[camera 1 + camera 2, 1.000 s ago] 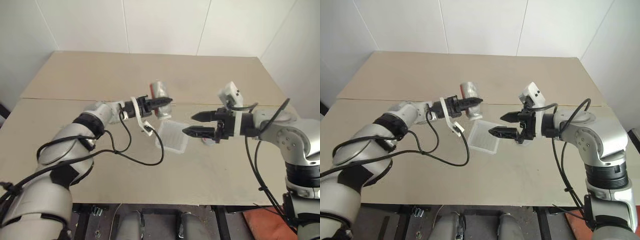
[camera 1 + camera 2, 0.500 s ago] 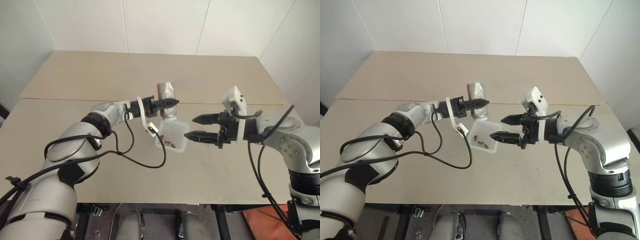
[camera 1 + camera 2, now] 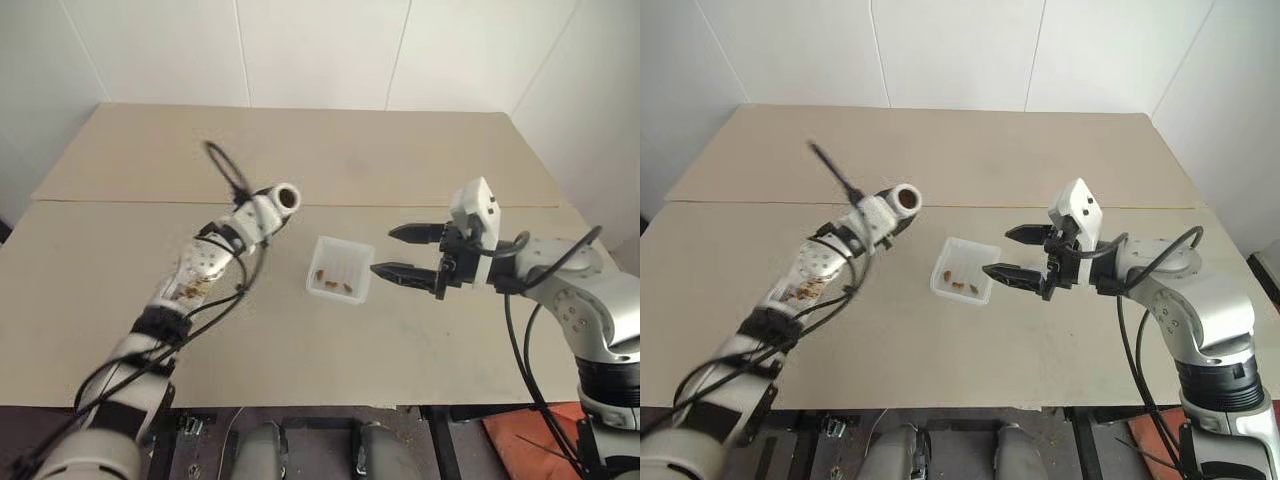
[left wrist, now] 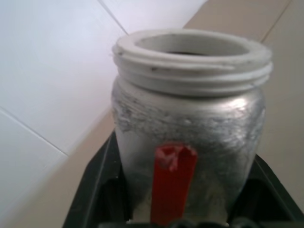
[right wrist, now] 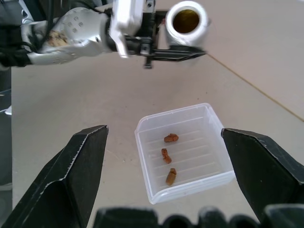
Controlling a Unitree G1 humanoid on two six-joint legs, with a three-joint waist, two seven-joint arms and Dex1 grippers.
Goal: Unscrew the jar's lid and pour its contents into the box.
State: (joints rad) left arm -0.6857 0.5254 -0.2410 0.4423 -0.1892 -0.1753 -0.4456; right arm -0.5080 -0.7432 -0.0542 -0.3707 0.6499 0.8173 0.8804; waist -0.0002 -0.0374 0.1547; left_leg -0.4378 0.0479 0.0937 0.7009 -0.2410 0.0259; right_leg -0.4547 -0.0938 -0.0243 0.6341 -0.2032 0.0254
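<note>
Left gripper [image 5: 156,45] at frame centre-left, clamped shut on the lidless silvery-grey jar [image 3: 285,197], mouth upturned, right gripper [image 3: 400,252] level at centre-right, fingers spread wide, empty, translucent white plastic box [image 3: 362,287] between them, brown nugget contents [image 5: 166,156] inside

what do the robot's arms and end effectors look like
Both arms are silver-grey shells with black joint bands and loose black cables. Each end effector, left and right, has two tapered black fingers; a white camera block sits on the right wrist.

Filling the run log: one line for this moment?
left end effector: shut on jar | right end effector: open | contents: in box
</note>
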